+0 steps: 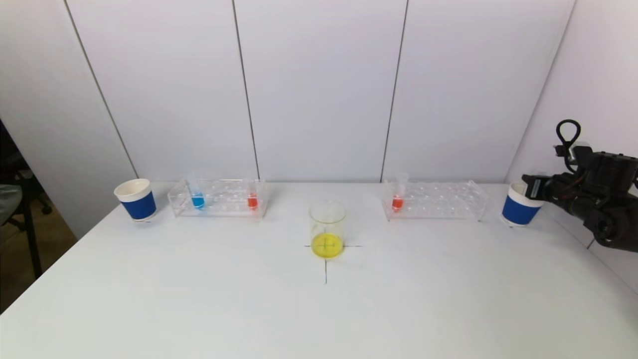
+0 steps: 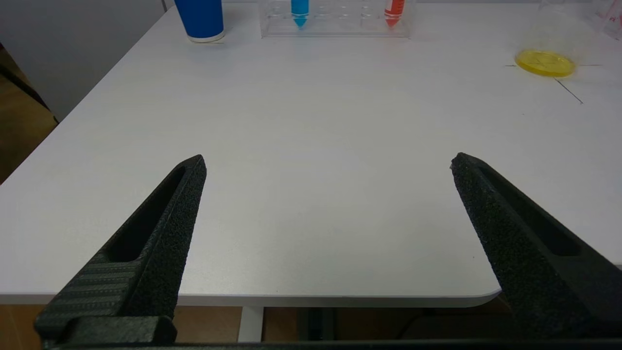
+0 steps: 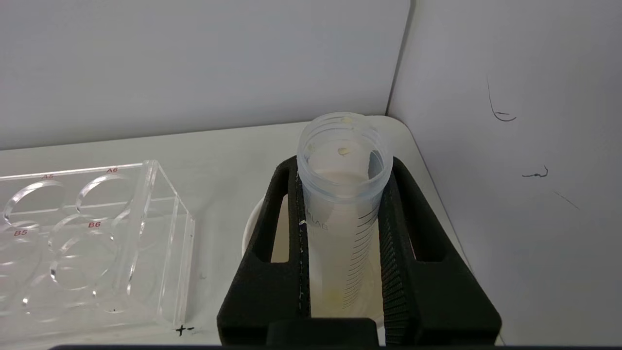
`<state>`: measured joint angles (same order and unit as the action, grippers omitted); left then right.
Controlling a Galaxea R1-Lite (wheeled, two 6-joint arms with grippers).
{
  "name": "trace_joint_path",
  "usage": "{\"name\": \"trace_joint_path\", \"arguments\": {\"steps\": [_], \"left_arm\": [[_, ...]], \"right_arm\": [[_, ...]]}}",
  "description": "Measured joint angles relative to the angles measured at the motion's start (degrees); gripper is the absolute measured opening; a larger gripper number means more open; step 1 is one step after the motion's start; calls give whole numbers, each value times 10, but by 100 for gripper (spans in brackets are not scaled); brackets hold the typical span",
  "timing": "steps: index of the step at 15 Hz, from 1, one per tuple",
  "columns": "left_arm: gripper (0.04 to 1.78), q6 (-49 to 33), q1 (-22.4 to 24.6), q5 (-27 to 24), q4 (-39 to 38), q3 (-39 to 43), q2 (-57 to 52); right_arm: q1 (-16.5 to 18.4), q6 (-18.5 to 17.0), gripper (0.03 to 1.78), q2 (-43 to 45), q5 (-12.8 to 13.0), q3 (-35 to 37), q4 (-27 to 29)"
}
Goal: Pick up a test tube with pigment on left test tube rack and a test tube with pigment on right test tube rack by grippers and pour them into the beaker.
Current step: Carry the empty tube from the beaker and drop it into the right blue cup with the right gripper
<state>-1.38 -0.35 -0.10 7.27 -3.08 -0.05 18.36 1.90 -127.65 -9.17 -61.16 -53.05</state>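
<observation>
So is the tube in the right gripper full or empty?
Empty: the test tube clamped in the right gripper looks clear, with only faint residue, above the right paper cup.

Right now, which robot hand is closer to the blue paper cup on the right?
Right. The right gripper, holding an empty test tube, hovers over that cup; the left gripper hangs at the table's near edge.

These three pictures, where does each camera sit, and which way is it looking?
Head view: high on the robot, looking down at the table, both racks and the beaker; the right gripper shows at the right blue cup.
Left wrist view: low at the table's near edge, facing the left rack between its open left gripper.
Right wrist view: above that cup, on the empty test tube it holds.
Shared: head and left wrist both show the beaker.
</observation>
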Motion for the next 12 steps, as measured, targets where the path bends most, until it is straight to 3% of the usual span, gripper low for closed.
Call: {"name": "trace_joint_path", "arguments": {"steps": [7, 10, 12], "left_arm": [[176, 0, 0, 0, 0, 0, 0], [176, 0, 0, 0, 0, 0, 0], [176, 0, 0, 0, 0, 0, 0]], "right_arm": [[0, 0, 53, -1, 1, 3, -5], [0, 0, 80, -2, 1, 3, -6], [0, 0, 112, -3, 1, 3, -6]]}}
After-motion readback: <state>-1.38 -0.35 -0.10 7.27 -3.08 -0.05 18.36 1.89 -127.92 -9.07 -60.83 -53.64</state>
